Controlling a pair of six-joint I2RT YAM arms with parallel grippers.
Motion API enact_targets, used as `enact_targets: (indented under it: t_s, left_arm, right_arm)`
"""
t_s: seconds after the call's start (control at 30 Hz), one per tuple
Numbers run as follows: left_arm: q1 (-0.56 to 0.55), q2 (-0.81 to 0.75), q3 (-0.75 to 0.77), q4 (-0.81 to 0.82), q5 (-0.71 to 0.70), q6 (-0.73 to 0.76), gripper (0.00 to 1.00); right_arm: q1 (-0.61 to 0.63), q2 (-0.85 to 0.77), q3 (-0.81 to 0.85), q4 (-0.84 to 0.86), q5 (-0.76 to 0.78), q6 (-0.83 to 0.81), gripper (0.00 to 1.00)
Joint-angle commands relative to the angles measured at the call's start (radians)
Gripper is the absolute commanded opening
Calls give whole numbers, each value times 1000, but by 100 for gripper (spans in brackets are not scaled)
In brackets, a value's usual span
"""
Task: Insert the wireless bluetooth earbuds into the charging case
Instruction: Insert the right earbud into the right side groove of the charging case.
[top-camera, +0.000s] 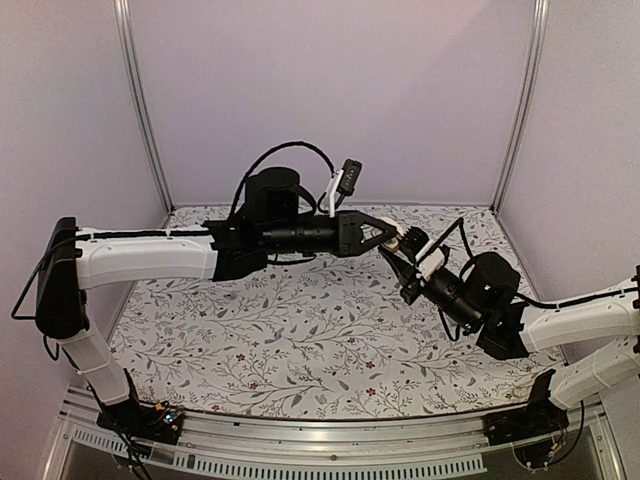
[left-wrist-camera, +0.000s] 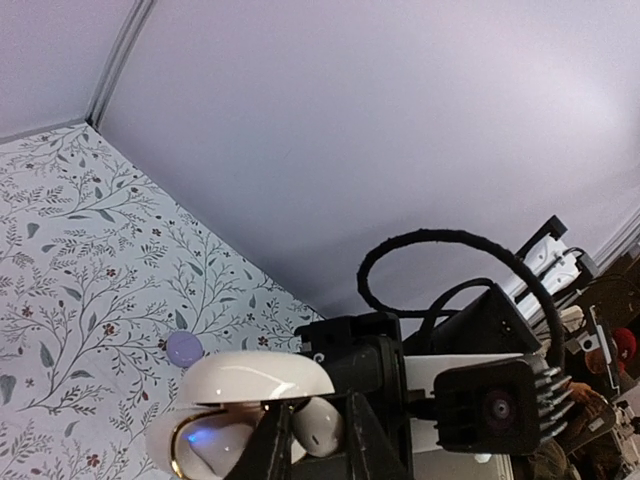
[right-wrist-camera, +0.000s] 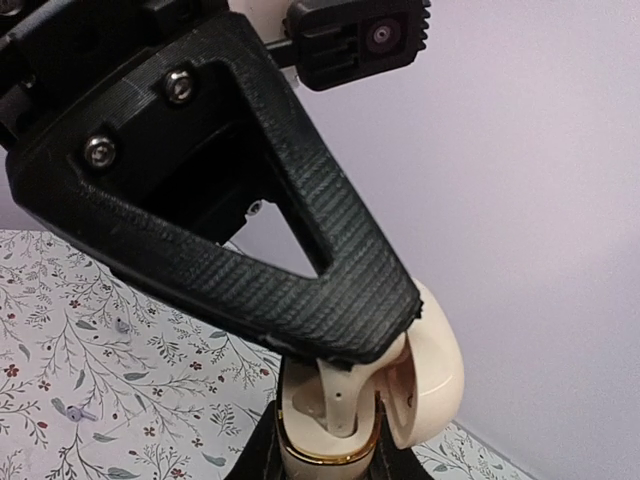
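My right gripper (right-wrist-camera: 325, 462) is shut on the base of the cream charging case (right-wrist-camera: 330, 445), which has a gold rim and an open lid (right-wrist-camera: 437, 372). It holds the case up above the table. My left gripper (left-wrist-camera: 320, 445) is part open at a white earbud (left-wrist-camera: 322, 424). In the right wrist view the earbud (right-wrist-camera: 345, 398) stands with its stem down in a case socket, under the left gripper's black finger (right-wrist-camera: 300, 290). The lid (left-wrist-camera: 250, 376) arches over the earbud. In the top view both grippers meet at the case (top-camera: 393, 231), above the table, just right of its middle.
A small purple rounded case (left-wrist-camera: 184, 347) lies on the floral table (top-camera: 280, 330) near the back wall. A tiny pale piece (right-wrist-camera: 76, 409) and another speck (right-wrist-camera: 120, 325) lie on the cloth below. The walls close in at the back and sides.
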Motion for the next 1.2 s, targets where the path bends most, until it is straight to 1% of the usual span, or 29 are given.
enact_targets:
  t_s: [0.0,0.1,0.23,0.47,0.73,1.17]
  left_arm:
    - [40,22,-25,-60,-54,-6,15]
    - [39,24,-31,-26,-30,-9,13]
    - [40,21,-35,-29,-38,-5,13]
    - [39,24,-27,-59,-52,4,25]
    - [36,10,-5,-93,-71,33,27]
    - [-4,27,83,-226,-155,130,31]
  right_arm:
    - [16,-27,20,101,-27,-8,1]
    - [15,-20,23,103,-26,-4,1]
    - [15,-20,23,108,-23,4,1]
    - [15,-23,21,110,-22,8,1]
    - [15,-22,14,113,-19,18,1]
    - [16,-11,3,130,-15,50,0]
